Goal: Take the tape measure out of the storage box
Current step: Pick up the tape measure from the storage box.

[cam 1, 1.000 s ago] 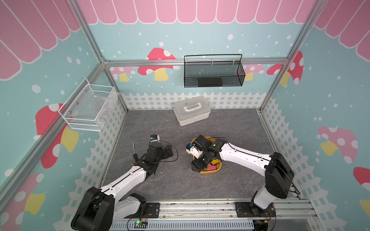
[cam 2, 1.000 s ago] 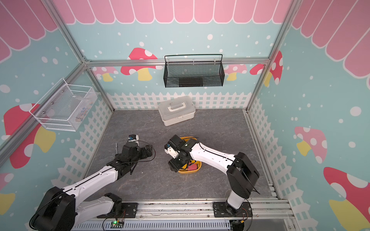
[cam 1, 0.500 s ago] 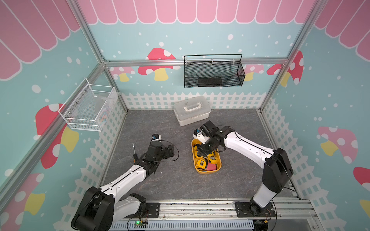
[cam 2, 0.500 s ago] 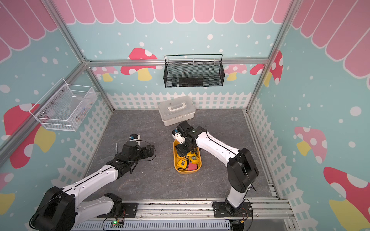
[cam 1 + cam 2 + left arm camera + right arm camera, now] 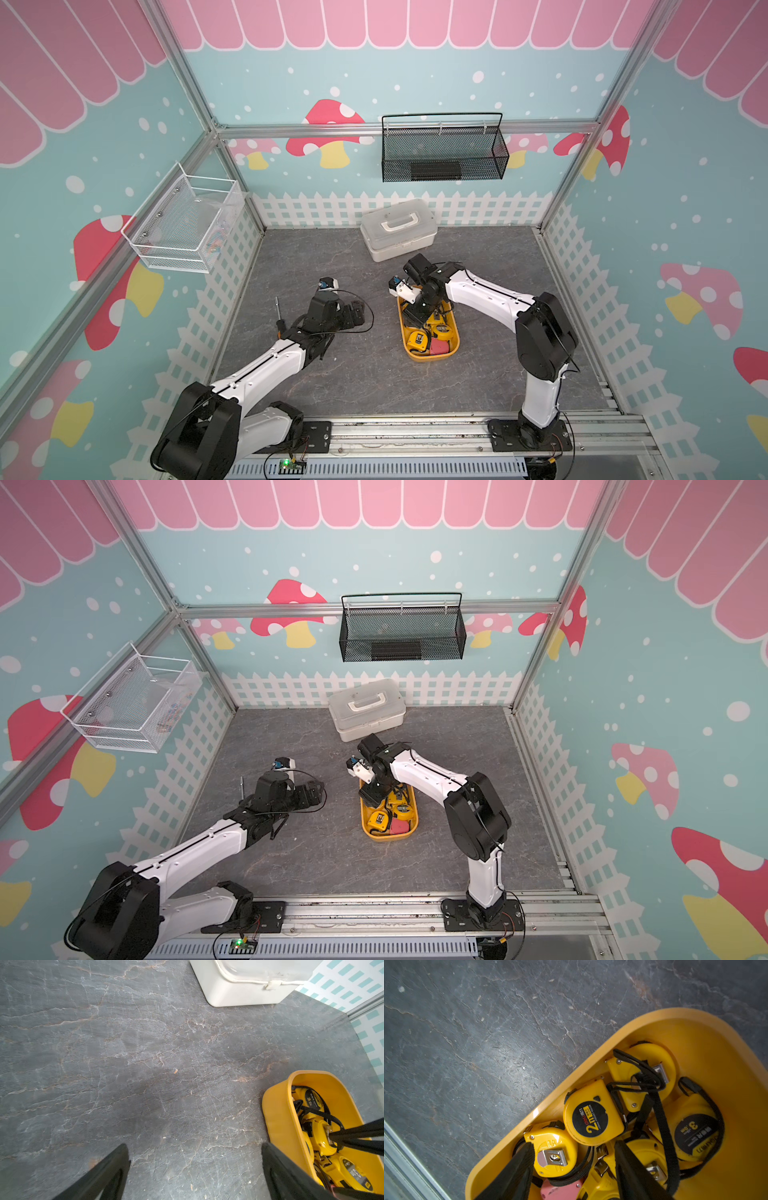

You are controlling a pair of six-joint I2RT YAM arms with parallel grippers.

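On the table point(image 5: 353, 374), storage box point(image 5: 695, 1028) full of tape measures point(image 5: 591, 1120) plus a pink item point(image 5: 560, 1190), right gripper point(image 5: 574, 1147) astride a clip-up tape measure point(image 5: 552, 1153) inside, grip unclear, left gripper point(image 5: 194, 1147) wide apart, white case point(image 5: 398, 235) shut.

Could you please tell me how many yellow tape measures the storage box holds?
6 visible in the storage box: clip-up one between the right fingers, 2m one beside it, 3m one, strapped end one, central one, one beside the pink item; more possibly hidden.

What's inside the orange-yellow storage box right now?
Inside the storage box: a heap of yellow tape measures with black straps, plus a pink item at one end. The right hand reaches in among them. Whatever lies beneath the heap and the hand is covered.
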